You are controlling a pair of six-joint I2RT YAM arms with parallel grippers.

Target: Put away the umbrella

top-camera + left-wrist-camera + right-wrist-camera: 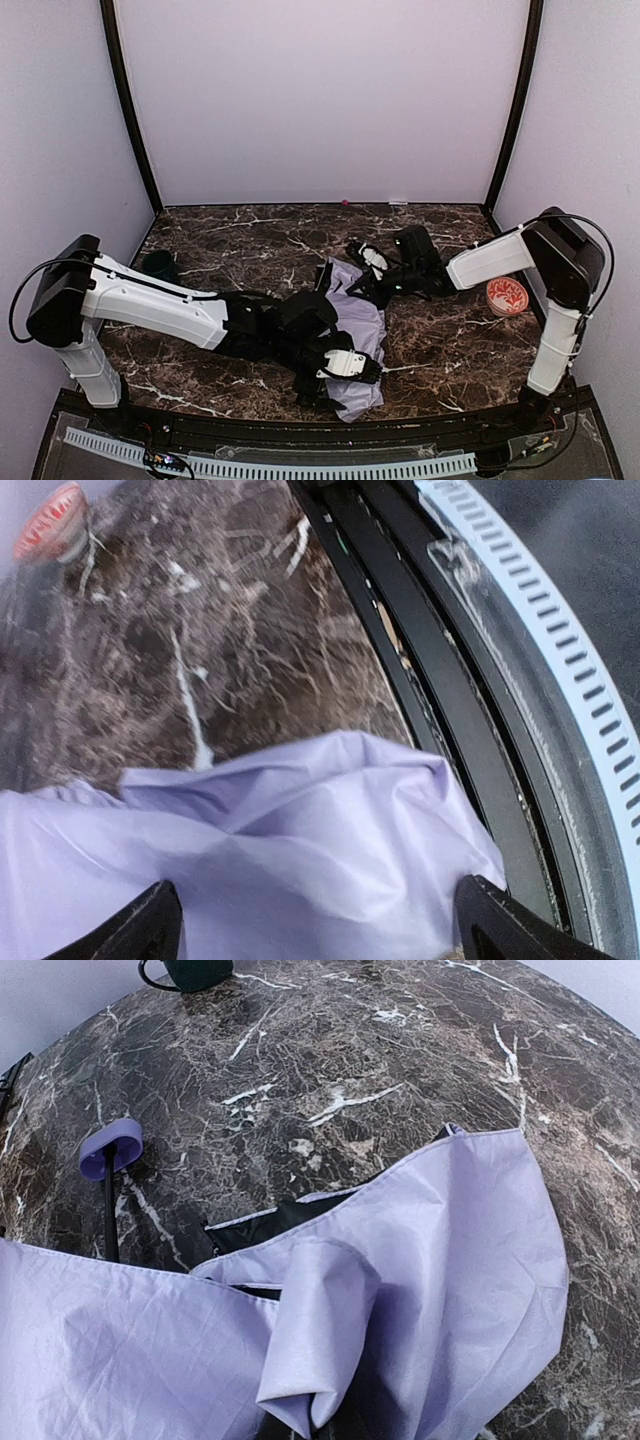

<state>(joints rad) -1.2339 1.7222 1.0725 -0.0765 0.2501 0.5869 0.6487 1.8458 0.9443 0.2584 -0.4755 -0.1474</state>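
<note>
The umbrella (358, 322) lies collapsed in the middle of the marble table, its pale lavender fabric crumpled with black lining showing. My left gripper (348, 366) sits over its near end. In the left wrist view its black fingertips (150, 925) stand wide apart with the fabric (300, 840) between them, so it is open. My right gripper (368, 272) is at the umbrella's far end. Its fingers do not show in the right wrist view, where a fold of fabric (320, 1340) rises close to the lens. The lavender handle (110, 1147) on a thin black shaft (108, 1220) lies to the left.
A red-and-white patterned disc (508, 295) lies at the right edge and also shows in the left wrist view (50, 520). A dark green cup (160, 265) stands at the left, also seen in the right wrist view (195, 970). The table's black front rail (450, 680) runs just beyond the fabric.
</note>
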